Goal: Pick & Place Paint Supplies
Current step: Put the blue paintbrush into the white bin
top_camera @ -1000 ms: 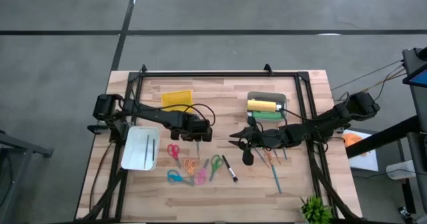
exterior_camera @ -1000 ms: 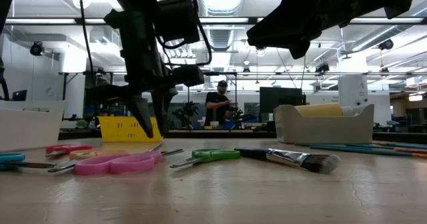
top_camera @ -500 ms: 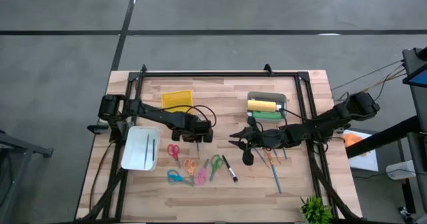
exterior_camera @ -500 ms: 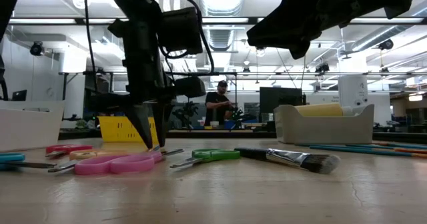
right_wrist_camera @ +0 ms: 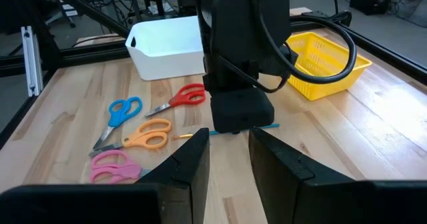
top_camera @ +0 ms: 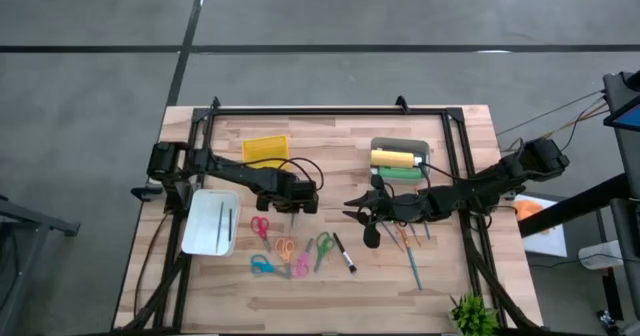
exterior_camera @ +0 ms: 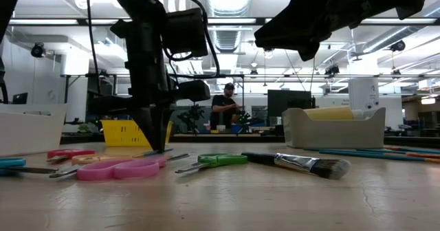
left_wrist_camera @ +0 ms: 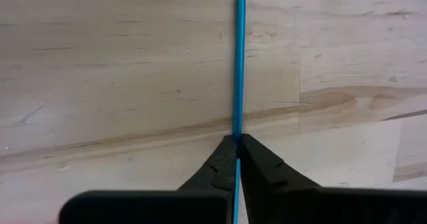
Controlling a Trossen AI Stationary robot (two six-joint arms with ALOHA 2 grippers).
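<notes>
The teal brush [left_wrist_camera: 239, 64] lies flat on the tabletop [top_camera: 330, 141], just beyond the scattered scissors [top_camera: 285, 248], and the left gripper [left_wrist_camera: 237, 147] stands over it with both fingers pressed together on the thin shaft. It comes down nearly vertical, tips at the wood, probably because so slim a stick resting on the surface can only be caught from above, across its width. The pinch sits near the middle of the shaft, but the free ends may droop or swing once lifted.

The right gripper [right_wrist_camera: 229, 154] waits above the middle of the tabletop, its fingers partly spread and holding nothing, facing the left arm's work. Beside it the grey tray [top_camera: 400, 146] already holds the yellow bottle [top_camera: 393, 158] and a green bottle [top_camera: 398, 172], so the tray looks like the place meant for paint supplies. More thin brushes and pens [top_camera: 412, 251] lie loose on the wood below that tray, and a black brush [top_camera: 344, 253] rests next to the scissors, all yet to be collected.
</notes>
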